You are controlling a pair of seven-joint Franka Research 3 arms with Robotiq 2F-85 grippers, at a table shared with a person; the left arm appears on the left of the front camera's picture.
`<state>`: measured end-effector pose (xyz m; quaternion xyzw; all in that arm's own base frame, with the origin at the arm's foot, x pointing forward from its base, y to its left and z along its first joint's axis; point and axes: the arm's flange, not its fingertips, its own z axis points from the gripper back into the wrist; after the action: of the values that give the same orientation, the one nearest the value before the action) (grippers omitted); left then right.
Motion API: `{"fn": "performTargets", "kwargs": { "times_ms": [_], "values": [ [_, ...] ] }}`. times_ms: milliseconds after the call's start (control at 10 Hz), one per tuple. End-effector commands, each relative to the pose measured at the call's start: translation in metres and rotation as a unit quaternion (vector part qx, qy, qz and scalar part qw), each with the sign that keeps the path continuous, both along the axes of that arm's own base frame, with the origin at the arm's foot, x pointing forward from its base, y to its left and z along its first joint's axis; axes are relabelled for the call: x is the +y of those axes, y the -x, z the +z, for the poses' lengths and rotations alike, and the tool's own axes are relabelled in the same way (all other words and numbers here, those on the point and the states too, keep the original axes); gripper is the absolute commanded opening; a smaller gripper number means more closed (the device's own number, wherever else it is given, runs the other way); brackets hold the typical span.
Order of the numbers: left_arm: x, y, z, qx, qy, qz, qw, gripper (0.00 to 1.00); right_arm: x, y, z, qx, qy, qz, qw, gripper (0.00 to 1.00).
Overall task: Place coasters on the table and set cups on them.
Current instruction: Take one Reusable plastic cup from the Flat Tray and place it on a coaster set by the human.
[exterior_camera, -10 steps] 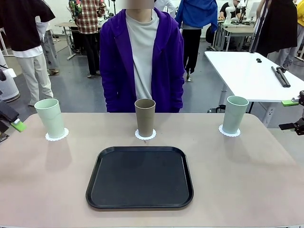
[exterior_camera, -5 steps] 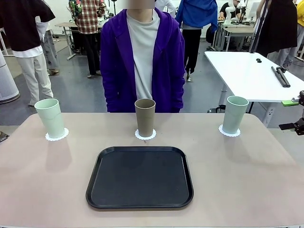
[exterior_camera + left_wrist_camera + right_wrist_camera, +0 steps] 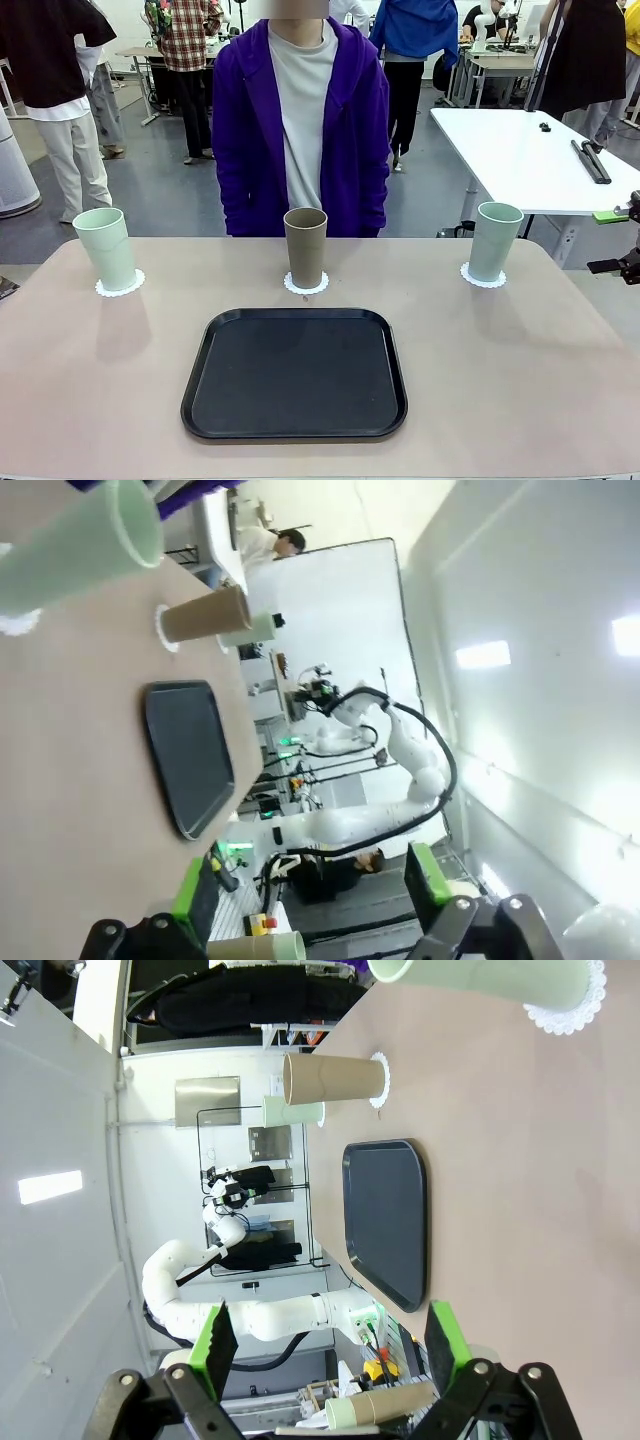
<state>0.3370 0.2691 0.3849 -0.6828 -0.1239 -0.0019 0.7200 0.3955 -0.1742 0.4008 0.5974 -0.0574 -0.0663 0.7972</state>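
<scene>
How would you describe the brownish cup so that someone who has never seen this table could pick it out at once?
Find the black tray in the middle of the beige table. Just beyond its far edge, in front of the person in the purple jacket, the tan cup stands upright on a lacy white coaster. The two other cups, far left and far right, are mint green.

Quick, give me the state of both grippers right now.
Left gripper: open, holding nothing.
Right gripper: open, holding nothing.
</scene>
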Motion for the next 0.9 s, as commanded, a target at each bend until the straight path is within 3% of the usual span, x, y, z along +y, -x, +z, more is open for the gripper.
{"fn": "performTargets", "kwargs": {
  "times_ms": [0,500,600,800],
  "values": [
    [0.02,-0.008,0.0,-0.004,-0.051,0.023,0.998,1.0,0.001,0.001,0.001,0.001,0.0,-0.003,1.0,1.0],
    [0.034,-0.01,0.002,-0.006,-0.111,0.023,0.994,1.0,0.001,0.001,0.001,0.001,0.0,-0.003,1.0,1.0],
    [0.04,-0.014,0.0,0.003,-0.078,0.041,0.996,1.0,0.001,0.001,0.001,0.001,0.0,-0.003,1.0,1.0],
    [0.04,-0.014,0.0,0.003,-0.078,0.041,0.996,1.0,0.001,0.001,0.001,0.001,0.0,-0.003,1.0,1.0]
  ]
}}
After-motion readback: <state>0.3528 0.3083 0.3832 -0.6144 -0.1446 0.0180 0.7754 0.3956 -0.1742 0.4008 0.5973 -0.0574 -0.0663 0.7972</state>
